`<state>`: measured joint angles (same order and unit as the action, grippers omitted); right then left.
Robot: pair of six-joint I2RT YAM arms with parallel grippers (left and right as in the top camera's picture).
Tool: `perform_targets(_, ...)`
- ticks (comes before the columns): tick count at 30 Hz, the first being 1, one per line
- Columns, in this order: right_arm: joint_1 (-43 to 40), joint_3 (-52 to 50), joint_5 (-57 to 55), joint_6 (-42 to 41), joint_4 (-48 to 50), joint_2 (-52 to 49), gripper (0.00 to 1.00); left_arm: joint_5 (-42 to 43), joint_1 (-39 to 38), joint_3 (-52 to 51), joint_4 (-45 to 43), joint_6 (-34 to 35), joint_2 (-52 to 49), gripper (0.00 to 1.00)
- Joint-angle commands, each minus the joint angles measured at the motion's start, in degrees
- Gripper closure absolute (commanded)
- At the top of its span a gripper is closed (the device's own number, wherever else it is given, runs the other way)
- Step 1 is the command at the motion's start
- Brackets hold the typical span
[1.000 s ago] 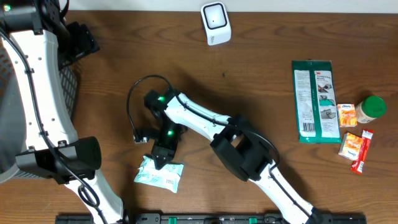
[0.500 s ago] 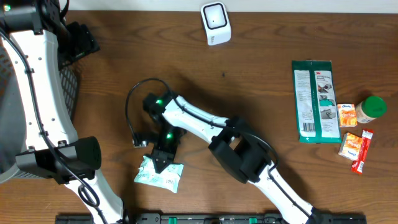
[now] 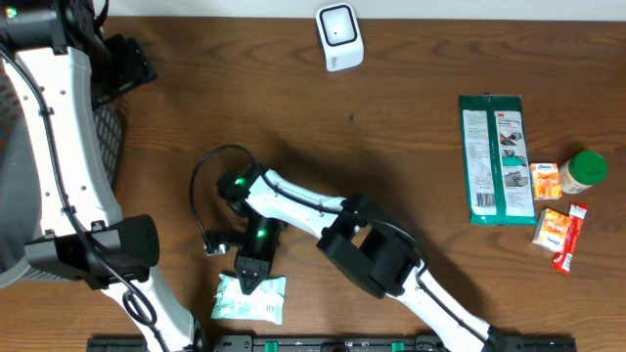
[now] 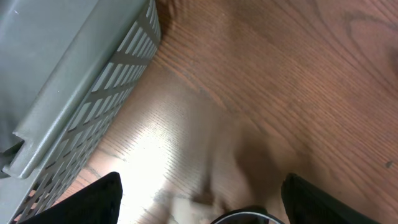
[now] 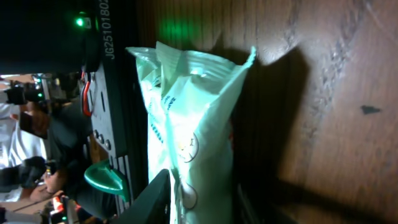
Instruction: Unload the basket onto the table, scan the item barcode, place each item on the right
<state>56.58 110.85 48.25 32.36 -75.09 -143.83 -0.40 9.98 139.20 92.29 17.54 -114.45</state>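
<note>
Pouch nearer the table edge — pinched in right jaws.

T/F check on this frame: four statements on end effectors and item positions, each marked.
1. The right end effector is down at the pale green packet. True.
2. The left end effector holds the packet. False: it is open and empty, beside the grey basket.
3. The white scanner sits well apart from the packet. True.
4. The green-lidded jar is in the basket. False: it sits beside the green flat pack.
</note>
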Motion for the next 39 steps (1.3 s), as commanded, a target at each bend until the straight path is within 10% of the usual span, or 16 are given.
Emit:
perform_targets(1, 0.5, -0.7, 1.2, 0.3, -0.9, -0.5, 0.71, -0.7, 0.2, 0.2, 3.2, -0.8, -0.4, 0.17)
perform_targets(39, 4.9, -0.7, 0.5, 0.3, -2.1, -0.5, 0.77, -0.7, 0.2, 0.2, 3.2, -0.8, -0.4, 0.18)
